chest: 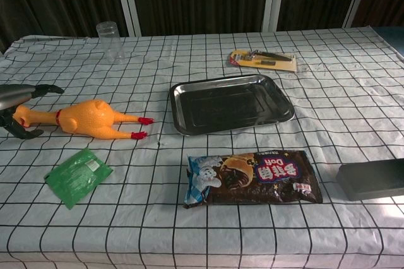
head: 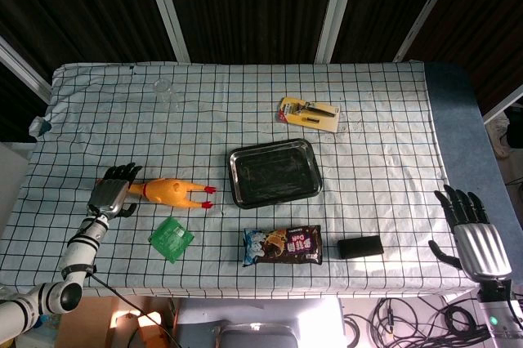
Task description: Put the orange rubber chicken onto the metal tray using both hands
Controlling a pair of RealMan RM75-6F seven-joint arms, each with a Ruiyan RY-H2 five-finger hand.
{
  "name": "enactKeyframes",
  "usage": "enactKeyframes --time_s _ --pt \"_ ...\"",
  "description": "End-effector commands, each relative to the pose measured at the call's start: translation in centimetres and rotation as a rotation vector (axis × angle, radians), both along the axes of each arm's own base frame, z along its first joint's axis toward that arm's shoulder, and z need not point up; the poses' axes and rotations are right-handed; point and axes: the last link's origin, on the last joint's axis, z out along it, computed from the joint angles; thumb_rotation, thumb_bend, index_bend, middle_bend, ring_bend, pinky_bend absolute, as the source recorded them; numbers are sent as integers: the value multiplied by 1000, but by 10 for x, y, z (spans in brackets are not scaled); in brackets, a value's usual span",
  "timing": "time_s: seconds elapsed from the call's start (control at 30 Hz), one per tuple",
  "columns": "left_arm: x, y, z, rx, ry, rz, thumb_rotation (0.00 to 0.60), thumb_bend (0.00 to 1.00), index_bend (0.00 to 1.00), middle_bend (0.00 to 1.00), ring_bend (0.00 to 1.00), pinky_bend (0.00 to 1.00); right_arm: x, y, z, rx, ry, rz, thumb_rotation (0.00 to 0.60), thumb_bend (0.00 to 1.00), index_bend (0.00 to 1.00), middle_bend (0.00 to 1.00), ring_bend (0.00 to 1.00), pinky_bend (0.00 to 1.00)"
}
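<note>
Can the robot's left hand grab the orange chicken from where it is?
Probably yes. The left hand is already at the head end of the chicken, its fingers around the neck, and nothing lies between them.

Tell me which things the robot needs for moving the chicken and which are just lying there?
Needed: orange rubber chicken, metal tray, left hand at the chicken's head, right hand open at the table's edge.

Just lying about: green packet, snack bag, black box, clear cup, yellow tool pack.
</note>
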Motion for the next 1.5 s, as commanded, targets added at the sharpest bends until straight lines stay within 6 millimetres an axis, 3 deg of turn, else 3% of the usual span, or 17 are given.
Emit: enactKeyframes --time_s 0.03,0.37,0.73,0.93,1.03,1.3,1.4,1.5 --pt "2 0 -2 -9 -6 0 600 367 54 24 0 10 0 -1 -1 3 -1 -1 600 191 0 0 0 0" --pt "5 11 -14 -23 7 0 600 434 151 64 0 18 -1 2 2 0 0 -6 600 191 0 0 0 0" --pt "-1 14 -21 -30 33 10 600 505 432 194 84 68 -2 2 3 -3 0 -10 600 191 0 0 0 0" --pt "4 14 -17 38 7 -36 600 615 618 395 205 176 -2 2 3 -4 2 -13 600 191 0 0 0 0" --pt "10 11 -12 87 -51 -79 600 621 623 460 255 218 -3 2 3 -2 3 -14 600 191 0 0 0 0" --pt "23 2 -1 143 -188 -148 600 626 617 515 304 248 -2 3 2 3 7 -12 600 192 0 0 0 0" --pt "26 2 2 203 -222 -163 600 664 620 608 348 341 0 3 -1 10 7 -2 600 191 0 0 0 0" --pt "28 -2 4 241 -234 -157 600 710 622 689 425 555 10 -2 -8 20 -50 66 600 191 0 0 0 0"
